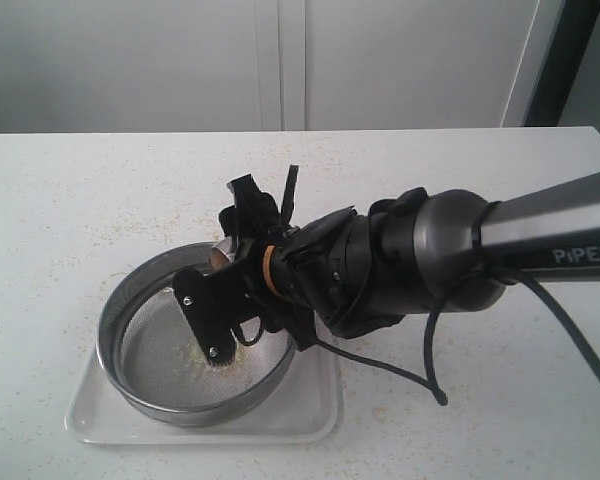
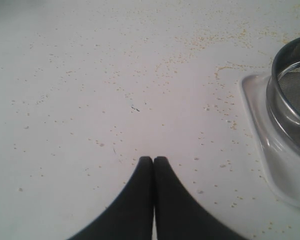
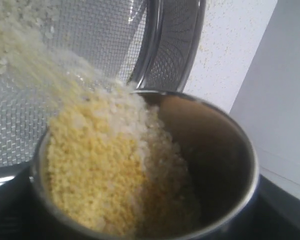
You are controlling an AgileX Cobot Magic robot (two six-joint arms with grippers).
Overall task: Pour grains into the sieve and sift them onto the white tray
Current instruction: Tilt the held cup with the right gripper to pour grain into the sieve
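The sieve (image 1: 130,290), a wide round steel ring with grey mesh, rests on the white tray (image 1: 310,415). My right gripper (image 1: 230,285) is shut on a small steel cup (image 3: 240,150) and holds it tilted over the sieve. Yellow and whitish grains (image 3: 100,170) slide out of the cup and stream onto the mesh (image 3: 90,30). A few grains (image 1: 212,362) lie on the mesh below the gripper. Over bare table beside the tray's corner (image 2: 255,115), my left gripper (image 2: 153,160) is shut on nothing. The sieve's rim (image 2: 290,95) shows at that view's edge.
Stray grains (image 2: 210,37) are scattered over the white table (image 1: 70,200). The right arm (image 1: 450,250) reaches in from the right with a black cable (image 1: 430,360) hanging under it. A white cabinet front (image 1: 280,60) stands behind the table.
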